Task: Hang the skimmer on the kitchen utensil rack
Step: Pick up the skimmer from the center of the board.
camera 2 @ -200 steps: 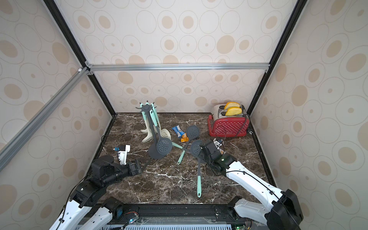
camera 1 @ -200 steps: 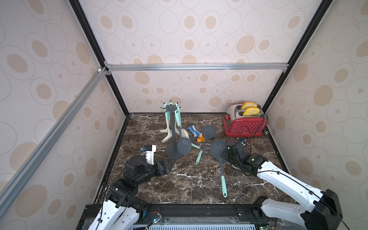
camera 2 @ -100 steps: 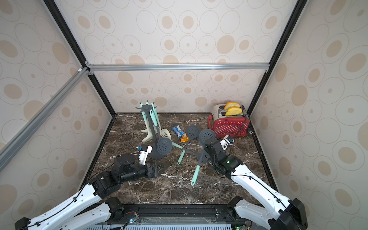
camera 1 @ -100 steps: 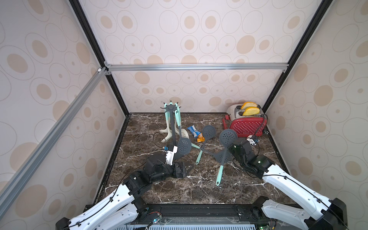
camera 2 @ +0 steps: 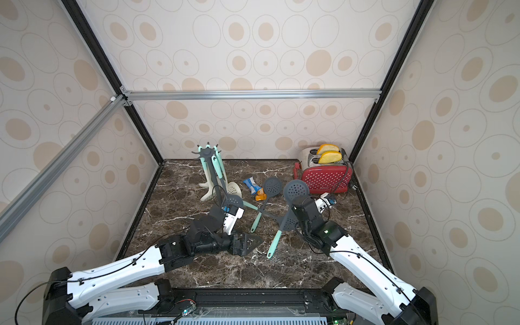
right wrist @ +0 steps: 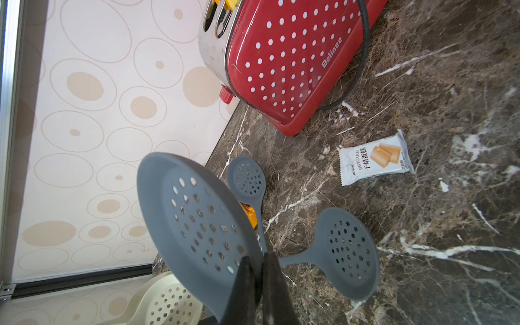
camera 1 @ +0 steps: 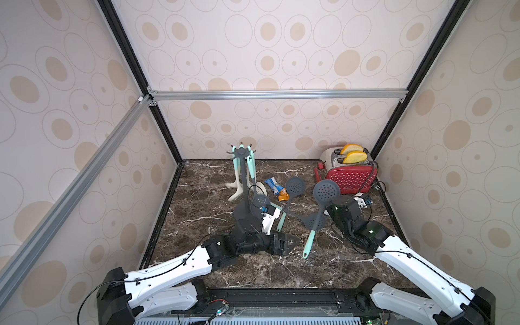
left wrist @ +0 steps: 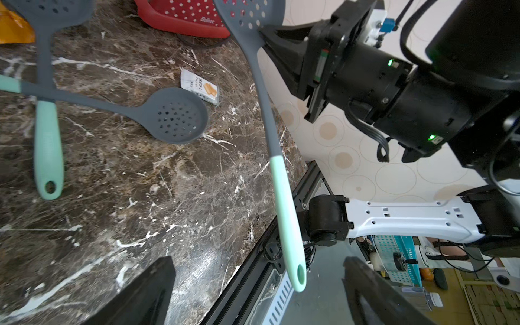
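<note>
Behind left arm [camera 1: 197, 259], rack base [camera 1: 240, 218] half-hidden

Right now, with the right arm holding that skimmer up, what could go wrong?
The right arm pinches the skimmer only at the rim of its head, jaws shut, so the long free handle may swing or twist. The left arm, jaws open near the handle's tip, could miss it. It also looks close to the base of the rack and might bump it.

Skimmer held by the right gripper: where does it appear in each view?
In a top view: skimmer right of centre.
In a top view: skimmer nearer centre.
Left wrist: skimmer runs down mid-frame.
Right wrist: skimmer head, lower left.
Shared landmark: red toaster.
</note>
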You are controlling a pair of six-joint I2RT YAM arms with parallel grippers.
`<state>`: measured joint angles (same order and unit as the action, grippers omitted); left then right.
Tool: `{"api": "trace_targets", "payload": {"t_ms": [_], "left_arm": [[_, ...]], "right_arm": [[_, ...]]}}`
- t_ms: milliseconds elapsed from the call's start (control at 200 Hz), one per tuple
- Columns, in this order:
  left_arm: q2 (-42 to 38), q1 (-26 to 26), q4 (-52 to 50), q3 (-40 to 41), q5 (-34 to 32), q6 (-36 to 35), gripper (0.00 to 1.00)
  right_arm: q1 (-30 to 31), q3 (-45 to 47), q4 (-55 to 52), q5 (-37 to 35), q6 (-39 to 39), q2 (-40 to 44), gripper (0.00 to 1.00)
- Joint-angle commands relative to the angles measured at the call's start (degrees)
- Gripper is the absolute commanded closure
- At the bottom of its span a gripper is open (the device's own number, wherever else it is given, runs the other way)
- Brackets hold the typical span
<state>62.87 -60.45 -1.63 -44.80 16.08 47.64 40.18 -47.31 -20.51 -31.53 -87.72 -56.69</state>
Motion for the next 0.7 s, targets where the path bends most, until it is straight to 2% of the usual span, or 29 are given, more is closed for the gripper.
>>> {"api": "trace_targets", "payload": {"t_ms": [0, 215, 691], "left_arm": [[3.10, -2.16, 2.93, -3.38, 1.26, -2.30, 0.07], [8.88, -4.86, 3.86, -5.43, 2.37, -3.24, 0.20], [10.96, -5.54, 4.34, -6.80, 2.44, -3.92, 0.79]], "right_arm": [[-0.37, -2.07, 0.88, 0.00, -1.29, 1.13, 1.00], [-0.33, -2.09, 1.18, 0.15, -2.17, 2.15, 1.00], [-0.36, -1.39, 1.79, 1.55, -4.11, 2.65, 1.00]]}}
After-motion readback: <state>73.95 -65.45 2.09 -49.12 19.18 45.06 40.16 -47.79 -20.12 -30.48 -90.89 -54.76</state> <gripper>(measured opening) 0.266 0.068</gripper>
